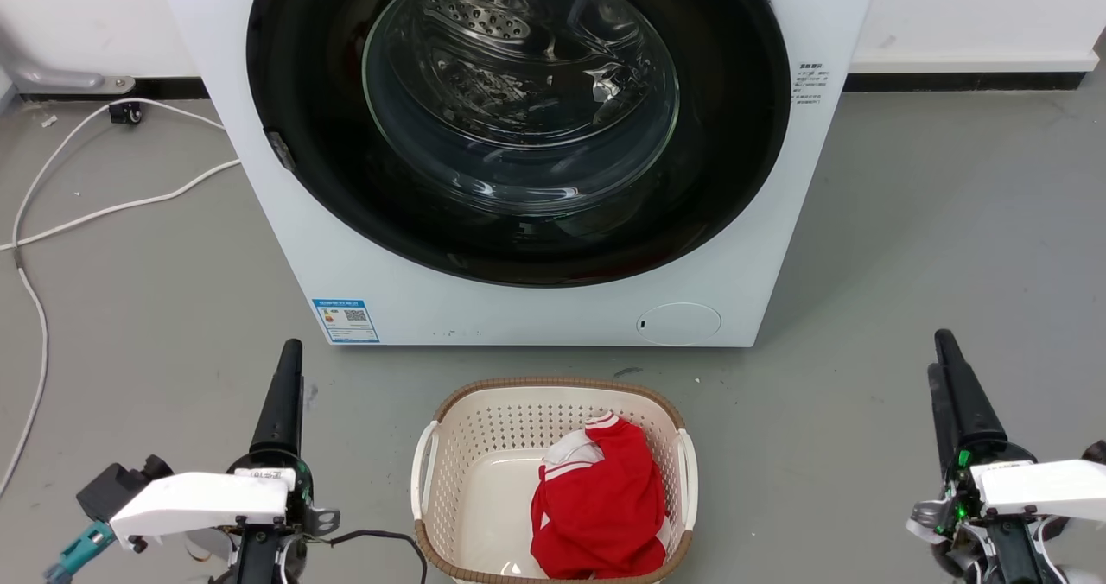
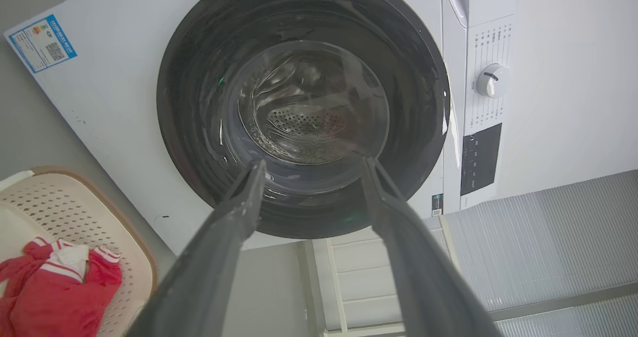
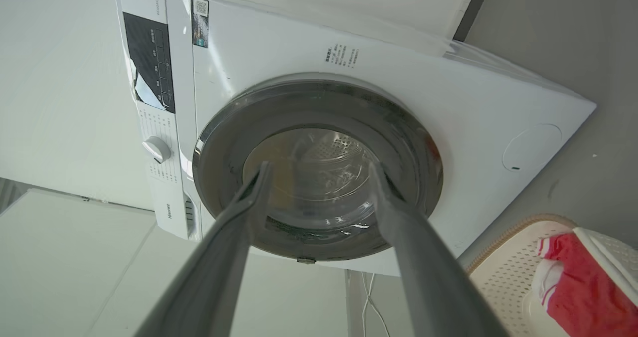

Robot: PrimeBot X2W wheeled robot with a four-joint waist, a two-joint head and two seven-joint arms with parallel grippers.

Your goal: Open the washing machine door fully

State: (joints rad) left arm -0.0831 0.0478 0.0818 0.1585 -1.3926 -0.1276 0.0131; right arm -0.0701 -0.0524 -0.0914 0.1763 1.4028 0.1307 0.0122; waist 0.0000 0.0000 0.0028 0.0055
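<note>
Washing machine door (image 1: 518,117): closed against the washing machine (image 1: 778,264). My left gripper (image 1: 291,351), right gripper (image 1: 940,351): fingers apart, both short of the machine.

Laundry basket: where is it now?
Head view, bottom centre: laundry basket on the floor in front of the washing machine, between the left gripper and right gripper, red garment inside.

The head view looks down on the washing machine (image 1: 518,316) from near; both wrist views, rolled sideways, face the same washing machine door (image 2: 199,102).
</note>
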